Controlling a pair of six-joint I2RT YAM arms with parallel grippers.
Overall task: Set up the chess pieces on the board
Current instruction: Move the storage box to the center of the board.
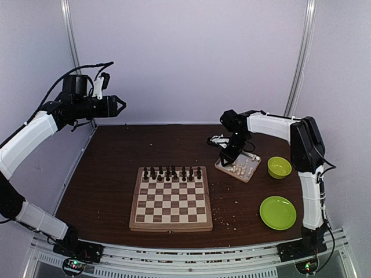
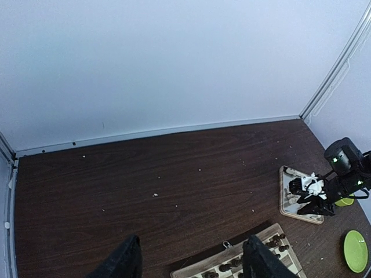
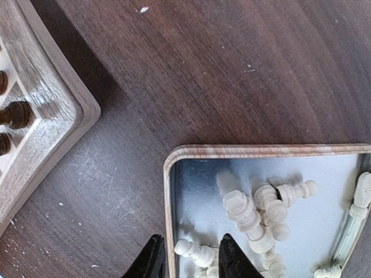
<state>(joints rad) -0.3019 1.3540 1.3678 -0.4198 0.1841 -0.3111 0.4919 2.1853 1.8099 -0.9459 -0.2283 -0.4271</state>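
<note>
The wooden board lies at the table's middle, with dark pieces along its far rows. Several cream-white chess pieces lie tumbled in a metal tray, which also shows in the top view. My right gripper is open, low over the tray's near-left corner. Its left finger is outside the rim and its right finger is inside. A white pawn lies between them. My left gripper is open and empty, raised high over the far left.
A green bowl stands right of the tray and a green plate lies nearer the front right. The board's corner shows left of the tray. Pale crumbs dot the dark table.
</note>
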